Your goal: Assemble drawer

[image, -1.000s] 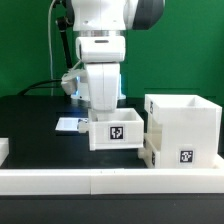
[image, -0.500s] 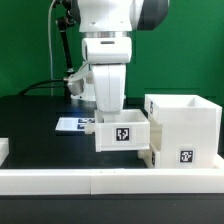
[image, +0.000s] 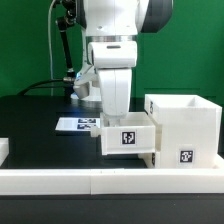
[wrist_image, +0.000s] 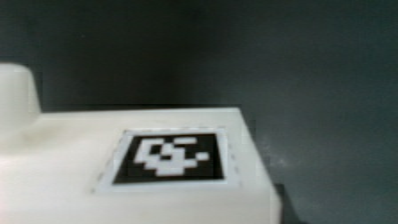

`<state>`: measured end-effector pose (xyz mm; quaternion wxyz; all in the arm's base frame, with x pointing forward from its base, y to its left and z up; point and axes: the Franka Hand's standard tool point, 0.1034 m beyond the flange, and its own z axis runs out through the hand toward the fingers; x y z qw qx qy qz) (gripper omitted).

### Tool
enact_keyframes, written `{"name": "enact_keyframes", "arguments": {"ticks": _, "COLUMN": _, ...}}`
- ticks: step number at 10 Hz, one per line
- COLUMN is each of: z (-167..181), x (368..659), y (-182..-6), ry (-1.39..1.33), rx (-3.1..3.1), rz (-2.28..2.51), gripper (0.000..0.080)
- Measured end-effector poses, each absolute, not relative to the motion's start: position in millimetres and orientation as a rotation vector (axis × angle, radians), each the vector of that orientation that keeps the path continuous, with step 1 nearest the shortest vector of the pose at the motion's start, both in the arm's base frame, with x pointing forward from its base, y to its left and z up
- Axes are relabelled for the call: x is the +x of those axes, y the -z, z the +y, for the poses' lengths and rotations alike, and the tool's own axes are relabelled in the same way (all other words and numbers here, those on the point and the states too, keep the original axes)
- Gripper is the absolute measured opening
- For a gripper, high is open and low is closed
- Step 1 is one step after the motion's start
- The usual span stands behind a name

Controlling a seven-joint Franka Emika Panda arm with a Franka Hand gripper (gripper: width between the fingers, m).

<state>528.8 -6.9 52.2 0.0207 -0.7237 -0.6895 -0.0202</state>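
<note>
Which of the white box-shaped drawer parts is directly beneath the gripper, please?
The smaller white box, on the exterior view's left, sits under the arm, its tag facing forward. The taller open box on the right touches it but stands clear of the arm.

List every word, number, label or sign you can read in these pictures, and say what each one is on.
No words, brand names or numbers can be read anywhere.
Black-and-white marker tag, a pattern and not text: on the front of the small drawer box under the gripper.
Similar tag: low on the front of the large drawer housing.
Tags on the marker board: too small to make out.
Wrist view: one blurred tag on a white part, no letters.
</note>
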Motion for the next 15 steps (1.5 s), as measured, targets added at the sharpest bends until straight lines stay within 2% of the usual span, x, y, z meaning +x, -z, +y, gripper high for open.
{"name": "enact_keyframes", "arguments": {"ticks": 15, "z": 1.2, "x": 525.8, "y": -52.4, "ry": 0.031, "rx": -2.237, "rz": -2.11, "gripper": 0.0044}}
